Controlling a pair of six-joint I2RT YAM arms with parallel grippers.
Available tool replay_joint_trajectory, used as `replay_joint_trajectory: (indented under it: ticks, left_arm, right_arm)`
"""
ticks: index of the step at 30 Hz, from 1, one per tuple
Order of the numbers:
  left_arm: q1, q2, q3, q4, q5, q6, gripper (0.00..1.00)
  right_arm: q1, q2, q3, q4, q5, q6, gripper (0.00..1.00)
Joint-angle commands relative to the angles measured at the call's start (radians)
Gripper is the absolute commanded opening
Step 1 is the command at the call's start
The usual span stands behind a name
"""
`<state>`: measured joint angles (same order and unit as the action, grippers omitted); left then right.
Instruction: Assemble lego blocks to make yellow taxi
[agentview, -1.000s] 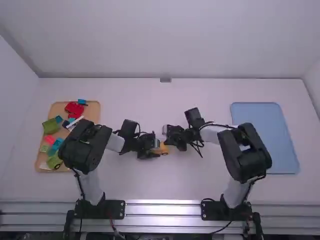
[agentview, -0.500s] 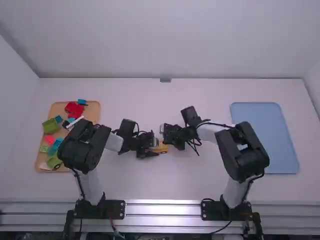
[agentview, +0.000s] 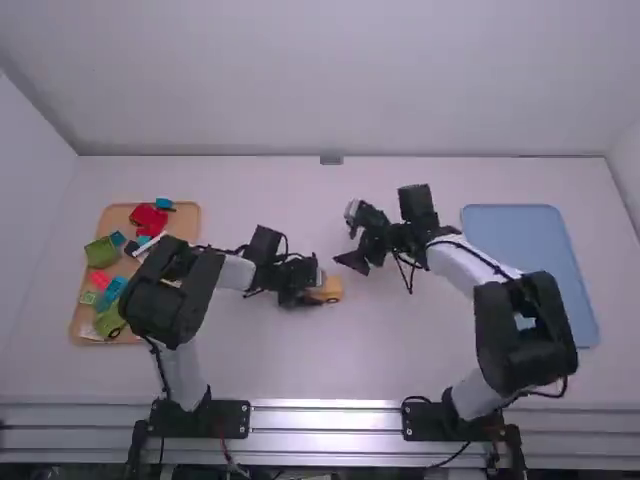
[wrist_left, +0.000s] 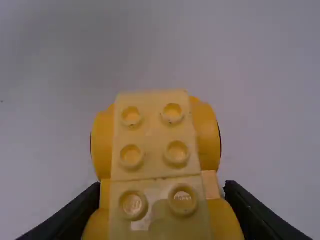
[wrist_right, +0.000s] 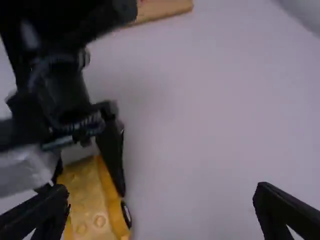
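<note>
In the high view my left gripper (agentview: 312, 290) is at the table's middle with the yellow wheeled block base (agentview: 330, 289) between its fingers. The left wrist view has the left gripper (wrist_left: 160, 200) shut on this base (wrist_left: 155, 145), whose studs face the camera and whose wheels stick out on both sides. Up and to the right of the base in the high view stands my right gripper (agentview: 345, 240). Its own wrist view shows the right gripper (wrist_right: 162, 200) open, fingers wide apart, with the yellow base (wrist_right: 90, 200) beyond the left finger, held by the left gripper.
A wooden tray (agentview: 90, 330) at the left holds several green, red, blue and pink blocks, partly behind the left arm. At the right lies a blue tray (agentview: 530, 250), partly behind the right arm.
My right gripper has moved away from the yellow base, up the table and slightly right. The left gripper has stayed nearly in place with the base.
</note>
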<state>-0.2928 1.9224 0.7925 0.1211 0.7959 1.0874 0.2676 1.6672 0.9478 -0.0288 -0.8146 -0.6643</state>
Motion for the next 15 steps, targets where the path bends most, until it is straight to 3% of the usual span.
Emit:
replay_joint_trajectory:
  ticks: [1, 3, 7, 10, 15]
  left_arm:
    - [0.004, 0.011, 0.024, -0.011, -0.002, 0.04, 0.45]
    - [0.004, 0.011, 0.024, -0.012, 0.0, 0.04, 0.48]
    - [0.004, 0.014, 0.009, -0.008, -0.001, 0.051, 0.63]
    - [0.004, 0.017, 0.005, -0.009, -0.001, 0.069, 0.99]
    - [0.024, -0.016, 0.041, -0.03, 0.0, -0.032, 0.99]
  right_arm:
    - [0.011, -0.053, 0.013, -0.008, 0.059, 0.117, 0.99]
    - [0.018, -0.066, 0.013, -0.008, 0.08, 0.134, 0.99]
    - [0.05, -0.091, 0.013, -0.008, 0.151, 0.171, 0.99]
    - [0.079, -0.094, 0.013, 0.003, 0.196, 0.171, 0.99]
    - [0.097, -0.108, 0.013, 0.056, 0.27, 0.254, 0.99]
